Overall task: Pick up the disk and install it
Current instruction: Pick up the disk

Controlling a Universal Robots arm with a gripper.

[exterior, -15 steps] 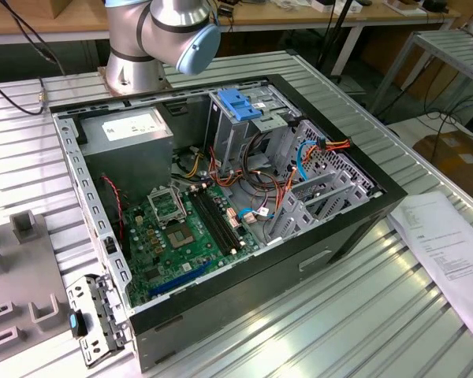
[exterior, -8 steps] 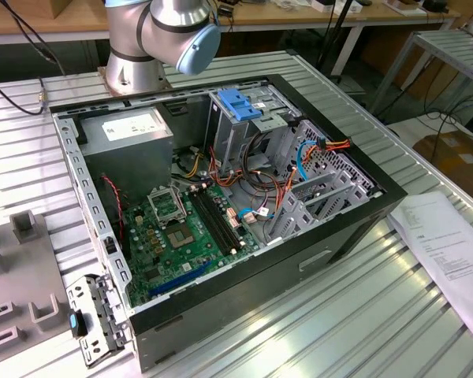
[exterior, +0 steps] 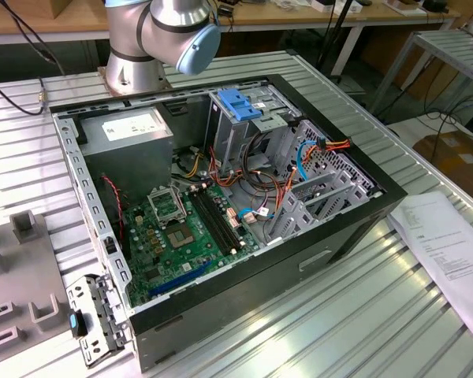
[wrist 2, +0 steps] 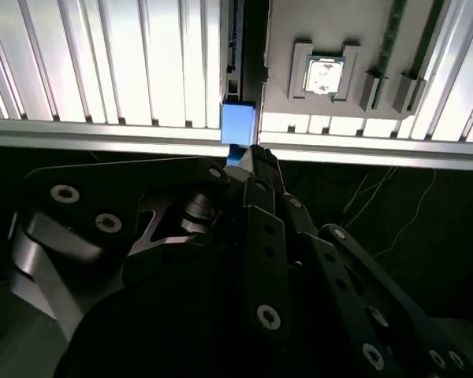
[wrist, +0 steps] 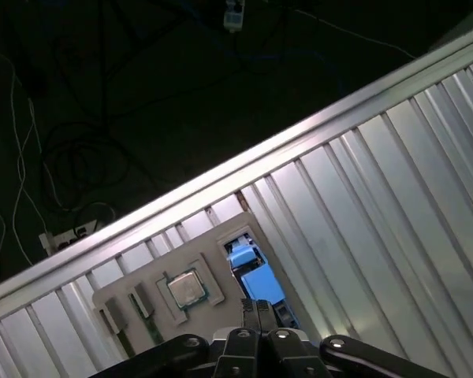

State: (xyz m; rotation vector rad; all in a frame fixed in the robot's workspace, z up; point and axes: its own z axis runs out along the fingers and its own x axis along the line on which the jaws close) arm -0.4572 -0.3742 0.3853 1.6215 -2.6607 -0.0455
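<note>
At the exterior view's left we see a grey fixture [exterior: 31, 268] lying on the slatted table [exterior: 363, 331], with a metal bracket [exterior: 94, 315] carrying a blue knob just beside it at the near edge. Moving right, the arm [exterior: 154, 35] has its base planted at the far side, right behind the open case [exterior: 244, 291]. Inside the case we have the green board [exterior: 173, 236] on the floor, and a blue bracket [exterior: 239, 104] tops the drive cage at the far end. Furthest right, a printed sheet [exterior: 449, 252] lies flat on the table, right beside the case.

In both wrist views we look down on the fixture. The disk [wrist 2: 239, 122] [wrist: 260, 283] stands edge-on in a slot there, blue end showing, near a chip [wrist 2: 325, 76] [wrist: 187, 290] seated in its own recess. The gripper [wrist 2: 252, 156] [wrist: 258, 309] hangs right at that blue end, jaws pressed together. Whether the tips touch the disk, we cannot tell.
</note>
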